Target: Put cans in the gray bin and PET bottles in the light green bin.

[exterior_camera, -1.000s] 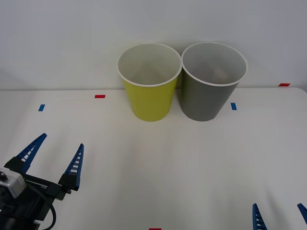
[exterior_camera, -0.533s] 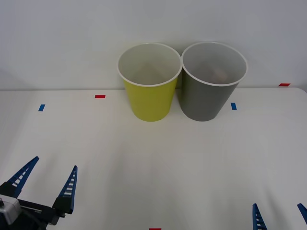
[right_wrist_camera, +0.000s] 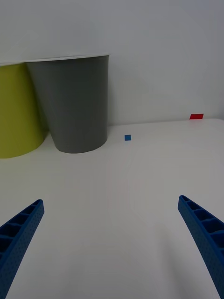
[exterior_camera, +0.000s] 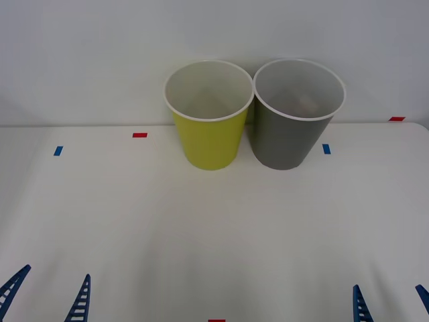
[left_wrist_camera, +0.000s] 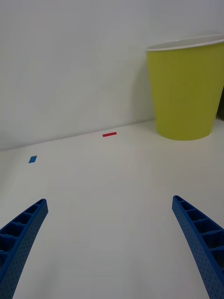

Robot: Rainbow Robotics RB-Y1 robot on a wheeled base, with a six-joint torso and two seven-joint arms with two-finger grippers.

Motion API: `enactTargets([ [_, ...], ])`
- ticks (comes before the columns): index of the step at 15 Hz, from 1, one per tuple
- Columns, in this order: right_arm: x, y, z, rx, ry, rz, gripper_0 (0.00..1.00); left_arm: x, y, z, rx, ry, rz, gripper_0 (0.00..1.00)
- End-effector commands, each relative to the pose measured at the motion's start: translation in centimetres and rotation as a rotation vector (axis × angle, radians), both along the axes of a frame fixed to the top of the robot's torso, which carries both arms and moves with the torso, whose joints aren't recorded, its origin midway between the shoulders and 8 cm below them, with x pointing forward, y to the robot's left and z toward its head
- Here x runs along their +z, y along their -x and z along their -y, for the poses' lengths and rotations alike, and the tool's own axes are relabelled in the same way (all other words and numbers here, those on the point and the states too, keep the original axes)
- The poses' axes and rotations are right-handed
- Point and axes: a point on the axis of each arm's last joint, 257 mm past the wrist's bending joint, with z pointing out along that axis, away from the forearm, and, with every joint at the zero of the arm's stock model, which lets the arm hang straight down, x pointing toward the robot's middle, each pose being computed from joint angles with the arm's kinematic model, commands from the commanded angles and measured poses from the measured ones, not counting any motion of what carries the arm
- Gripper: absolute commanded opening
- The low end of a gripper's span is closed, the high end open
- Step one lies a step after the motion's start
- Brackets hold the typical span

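Beyond spread fingers [exterior_camera: 86, 295]: both bins [exterior_camera: 209, 114].

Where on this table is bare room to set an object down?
The wide white stretch between the bins and both open claws, left and right. Crowded only at the back, where green bin and gray bin stand together.

Left claw [exterior_camera: 45, 295] sits low at about 7 o'clock in the front view, fingers spread wide, nothing between them. Right claw [exterior_camera: 392, 302] at 5 o'clock, likewise spread, holding nothing.
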Motion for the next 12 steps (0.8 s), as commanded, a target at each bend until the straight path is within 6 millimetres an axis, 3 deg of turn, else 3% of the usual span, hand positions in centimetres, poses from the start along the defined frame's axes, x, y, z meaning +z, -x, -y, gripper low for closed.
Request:
enactTargets([
  [1, 0.0, 0.0, 0.0, 0.000, 0.000, 0.000, 1.00, -1.3, 1.4, 0.1, 0.023, 0.020, -0.047, 0.91],
  [4, 0.0, 0.0, 0.0, 0.000, 0.000, 0.000, 1.00, -2.1, 2.5, -0.1, 0.038, 0.016, -0.080, 0.91],
  [12, 0.0, 0.0, 0.0, 0.000, 0.000, 0.000, 1.00, -2.2, 2.6, 0.1, 0.030, -0.014, -0.081, 0.91],
])
